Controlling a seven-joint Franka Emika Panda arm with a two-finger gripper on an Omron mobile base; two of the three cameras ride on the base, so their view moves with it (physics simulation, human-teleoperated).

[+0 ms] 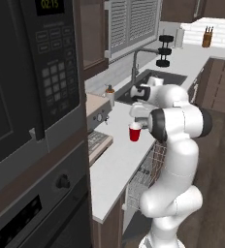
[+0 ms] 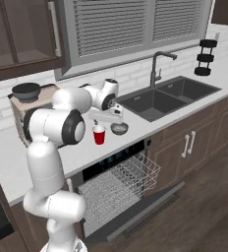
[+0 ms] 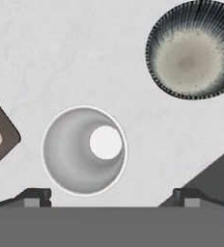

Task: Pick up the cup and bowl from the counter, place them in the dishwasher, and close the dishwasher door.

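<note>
In the right base view, a dark pan (image 2: 26,90) sits on a brown box (image 2: 35,104) at the far left of the counter (image 2: 8,152), against the white tile wall. Right of it the gripper (image 2: 115,117) hangs above the counter with its jaws spread wide and nothing between them; the hand view confirms this, with the fingertips (image 3: 38,197) standing far apart at the bottom edge. The cup (image 2: 99,134) stands upright on the counter just below and slightly left of the gripper, not touched by it. In the hand view the cup (image 3: 85,150) is seen from straight above, its white rim round and its inside pale grey, lying ahead of the two fingertips, nearer the left one, but clear of both. The bowl (image 2: 119,129) rests upright just right of the cup, near but apart from it; in the hand view the bowl (image 3: 197,49) shows a dark striped wall and a pale centre. Below the counter the dishwasher (image 2: 117,179) is open, its wire rack (image 2: 130,177) pulled out over the lowered door (image 2: 150,209). Further right lies the dark double sink (image 2: 167,96) with its tap (image 2: 157,66).
</note>
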